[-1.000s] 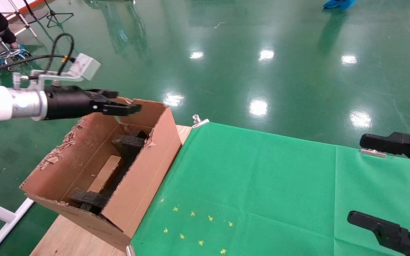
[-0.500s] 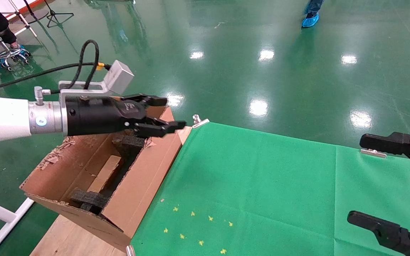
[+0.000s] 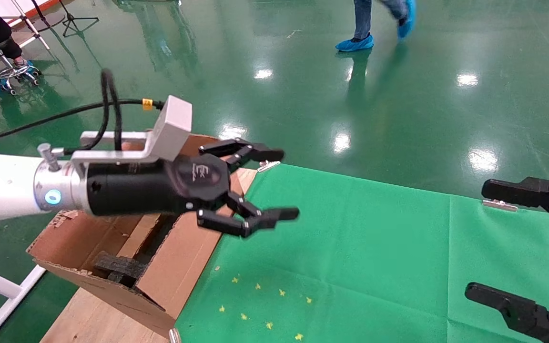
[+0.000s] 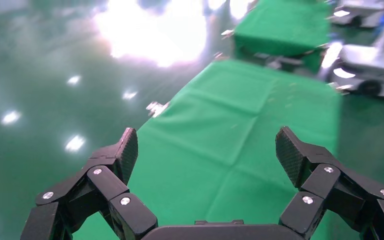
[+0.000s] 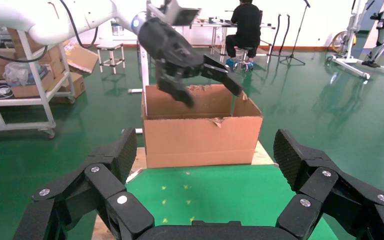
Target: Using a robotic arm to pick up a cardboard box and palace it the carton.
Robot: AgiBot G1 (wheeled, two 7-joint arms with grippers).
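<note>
The carton (image 3: 184, 257) stands open at the left end of the table, with black foam blocks (image 3: 117, 267) inside. The small cardboard box (image 3: 131, 240) lies inside it, partly hidden by my left arm. My left gripper (image 3: 281, 185), on the white arm, is open and empty. It hovers past the carton's right wall, above the edge of the green cloth (image 3: 350, 247). The left wrist view shows its open fingers (image 4: 207, 150) over bare cloth (image 4: 240, 125). My right gripper (image 3: 477, 238) is open and empty at the right edge. In the right wrist view, its own jaws (image 5: 205, 150) face the carton (image 5: 200, 135) and the left gripper (image 5: 207, 90).
Yellow star marks (image 3: 265, 305) dot the cloth near the front. Metal clips (image 3: 267, 164) (image 3: 499, 205) hold the cloth's far edge. Bare wooden tabletop (image 3: 88, 319) shows in front of the carton. A person in blue shoe covers (image 3: 355, 44) walks on the green floor behind.
My left gripper has moved right, from above the carton's far end to beyond its right wall, and its fingers have stayed wide open. A person has walked into view at the back.
</note>
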